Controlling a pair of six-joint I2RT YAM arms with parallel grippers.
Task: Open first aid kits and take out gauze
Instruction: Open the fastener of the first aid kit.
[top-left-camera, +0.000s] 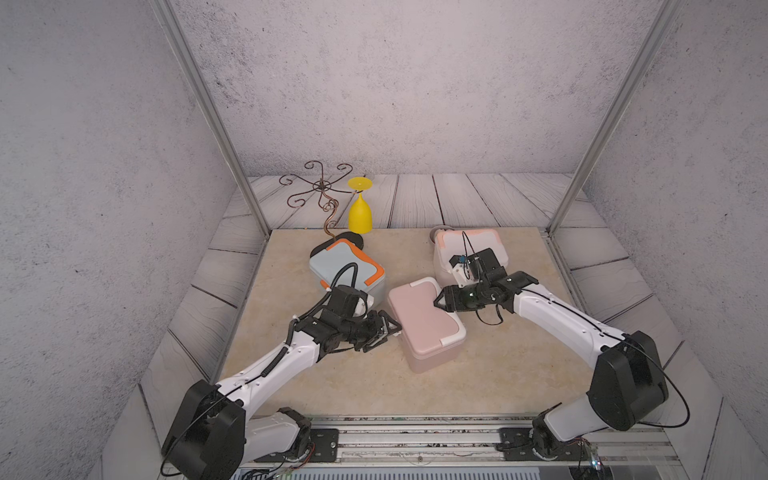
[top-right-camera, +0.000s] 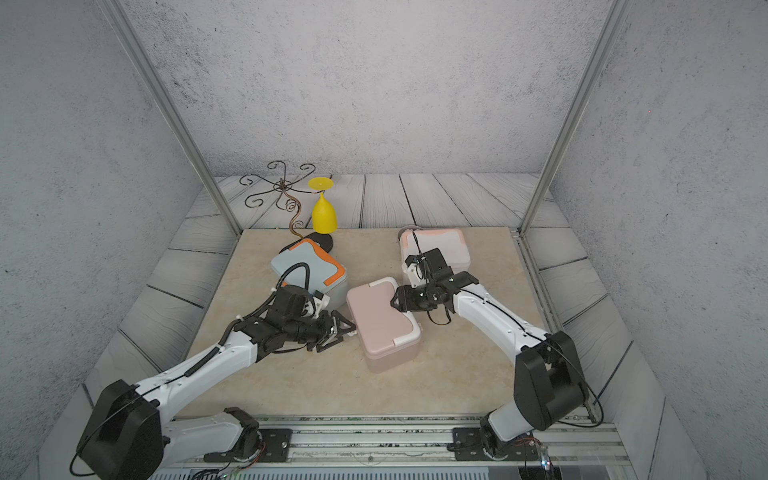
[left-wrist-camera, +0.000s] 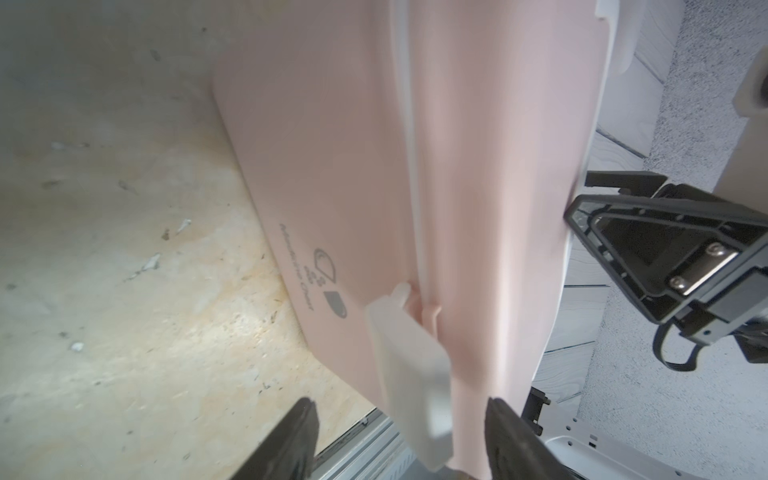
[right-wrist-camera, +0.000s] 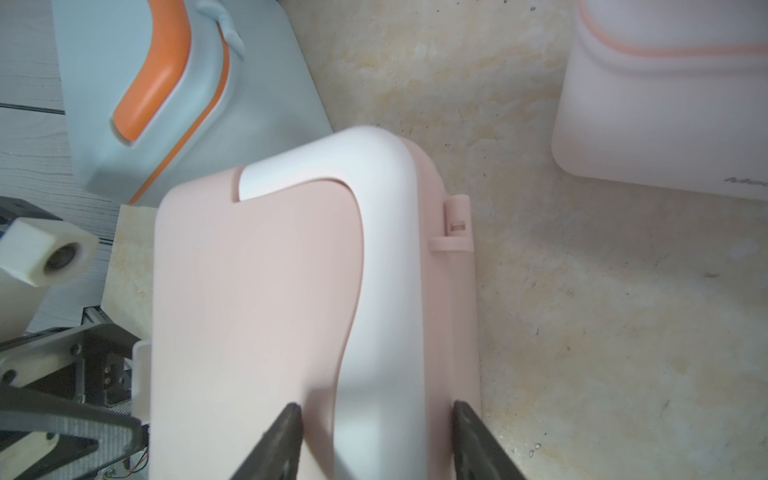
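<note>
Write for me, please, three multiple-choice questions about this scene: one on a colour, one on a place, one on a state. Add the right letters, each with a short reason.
1. The trim of the grey-blue kit is: A orange; B green; C black.
2. The pink kit lies: A at the back edge of the table; B between the left gripper and the right gripper; C off the table.
3. The pink kit's lid is: A taken off; B raised upright; C down on its box.

Answers:
1 A: an orange band runs along its lid in both top views.
2 B: one gripper is at each side of it.
3 C: the lid sits flat on the box in both wrist views.
</note>
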